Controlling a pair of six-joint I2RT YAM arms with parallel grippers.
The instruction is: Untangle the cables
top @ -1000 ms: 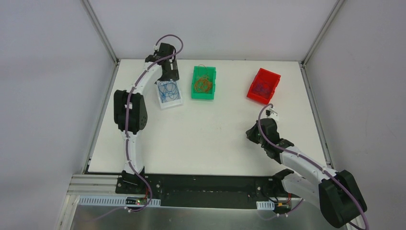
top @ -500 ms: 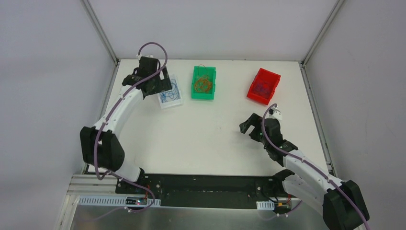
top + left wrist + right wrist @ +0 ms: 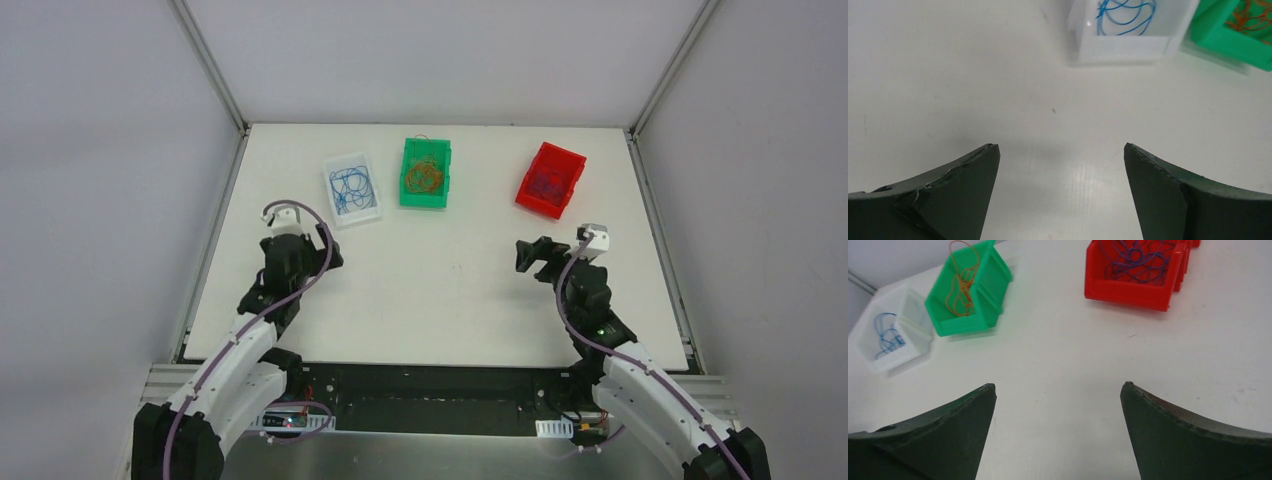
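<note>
The cables lie sorted by colour in three containers at the far side of the table. Blue cables (image 3: 351, 186) (image 3: 1125, 14) (image 3: 888, 337) coil in a white tray (image 3: 371, 212). Orange cables (image 3: 425, 175) (image 3: 960, 282) fill a green bin (image 3: 408, 196). Dark purple cables (image 3: 546, 184) (image 3: 1138, 262) sit in a red bin (image 3: 573, 160). My left gripper (image 3: 300, 248) (image 3: 1060, 146) hovers open over bare table, well short of the white tray. My right gripper (image 3: 532, 253) (image 3: 1058, 385) is open too, over bare table in front of the red bin. Neither holds anything.
Metal frame rails (image 3: 212, 220) run along the table's left and right edges, with grey walls behind. In the left wrist view the white tray's wall (image 3: 1120, 47) and the green bin (image 3: 1228, 37) stand ahead. In the right wrist view the red bin (image 3: 1128, 290) is nearest.
My left arm has drawn back from over the white tray to the near left of the table. My right gripper has gone from shut to open and shifted slightly right.
</note>
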